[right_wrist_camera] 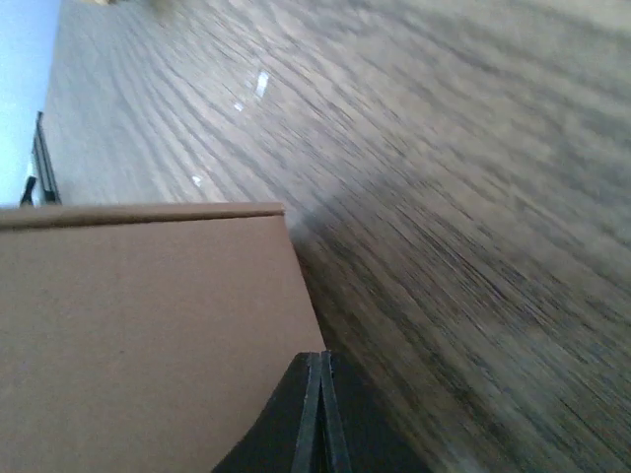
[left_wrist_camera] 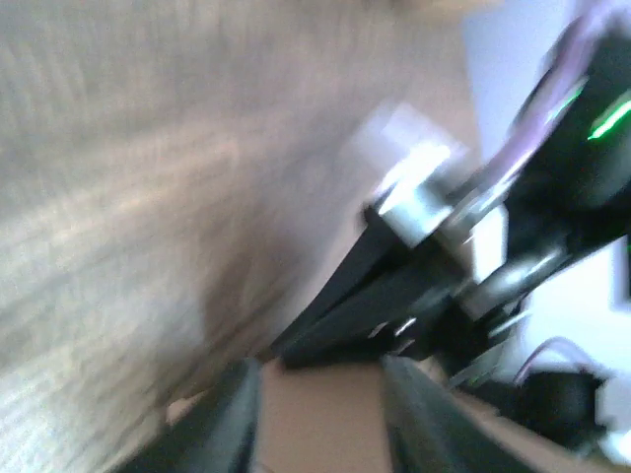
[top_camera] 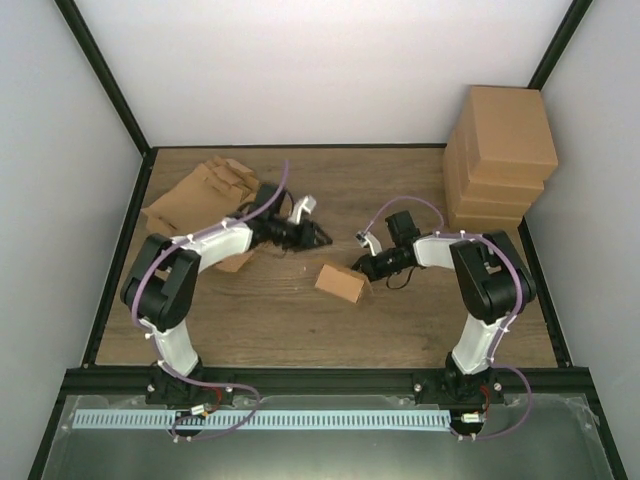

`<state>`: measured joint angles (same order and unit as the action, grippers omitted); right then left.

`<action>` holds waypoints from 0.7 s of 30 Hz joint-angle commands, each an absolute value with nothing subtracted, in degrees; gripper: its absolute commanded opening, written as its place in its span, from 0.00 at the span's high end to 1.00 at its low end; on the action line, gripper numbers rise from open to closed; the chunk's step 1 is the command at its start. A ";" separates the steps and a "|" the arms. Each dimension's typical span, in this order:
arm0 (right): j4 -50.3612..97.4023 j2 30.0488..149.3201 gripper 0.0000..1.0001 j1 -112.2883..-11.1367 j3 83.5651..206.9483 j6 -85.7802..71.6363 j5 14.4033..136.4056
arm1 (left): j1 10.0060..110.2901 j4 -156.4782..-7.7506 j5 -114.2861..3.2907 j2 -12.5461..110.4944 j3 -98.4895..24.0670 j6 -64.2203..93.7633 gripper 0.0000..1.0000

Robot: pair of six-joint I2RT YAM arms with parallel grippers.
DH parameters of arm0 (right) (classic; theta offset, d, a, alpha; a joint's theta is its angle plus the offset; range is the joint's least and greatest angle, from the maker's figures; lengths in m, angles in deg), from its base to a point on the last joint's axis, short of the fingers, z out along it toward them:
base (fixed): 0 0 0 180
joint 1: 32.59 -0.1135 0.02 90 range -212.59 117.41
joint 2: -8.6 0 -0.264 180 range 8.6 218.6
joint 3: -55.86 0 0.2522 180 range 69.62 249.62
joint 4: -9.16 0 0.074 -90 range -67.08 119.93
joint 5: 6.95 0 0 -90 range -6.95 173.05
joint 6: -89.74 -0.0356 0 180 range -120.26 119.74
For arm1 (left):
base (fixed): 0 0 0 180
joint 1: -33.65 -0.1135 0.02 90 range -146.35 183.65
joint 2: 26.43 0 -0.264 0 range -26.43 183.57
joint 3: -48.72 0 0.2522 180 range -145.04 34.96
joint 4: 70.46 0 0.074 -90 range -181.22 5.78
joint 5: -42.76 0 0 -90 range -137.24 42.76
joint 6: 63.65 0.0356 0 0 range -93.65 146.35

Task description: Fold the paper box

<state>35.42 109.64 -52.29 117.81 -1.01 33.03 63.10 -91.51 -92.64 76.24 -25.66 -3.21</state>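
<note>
The tabletop (top_camera: 420, 320) is mid-brown wood with dark, streaky grain. Near its middle, the paper box (top_camera: 342, 283) is plain tan cardboard. A stack of boxes (top_camera: 500, 150) at the far right corner and flat cardboard sheets (top_camera: 195, 200) at the far left corner share that tan. The arms (top_camera: 180, 290) are white and black, with purple cables (top_camera: 286, 178).

Table (top_camera: 300, 335) open along near edge; paper box (top_camera: 342, 283) sits centre; stacked boxes (top_camera: 500, 160) block far right; flat cardboard (top_camera: 195, 195) crowds far left.

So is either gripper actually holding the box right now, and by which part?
Nothing is held: the right gripper is shut empty beside the small cardboard box; the left gripper sits clear of it.
</note>
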 commanded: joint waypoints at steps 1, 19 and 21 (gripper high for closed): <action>36.76 113.25 0.99 -52.41 120.98 0.35 33.82 | 60.07 -98.80 -91.39 73.33 -41.85 1.40 0.50; 36.91 100.85 0.74 -49.28 122.05 -3.89 46.77 | 59.66 -94.51 -85.81 53.72 -19.32 14.23 0.14; 38.02 96.59 0.71 -49.24 121.60 -4.26 48.29 | 60.48 -92.27 -83.04 51.11 -16.85 15.07 0.14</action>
<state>37.14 104.44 -49.54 121.87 -2.80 42.73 58.75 -98.90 -86.98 57.49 -20.24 10.23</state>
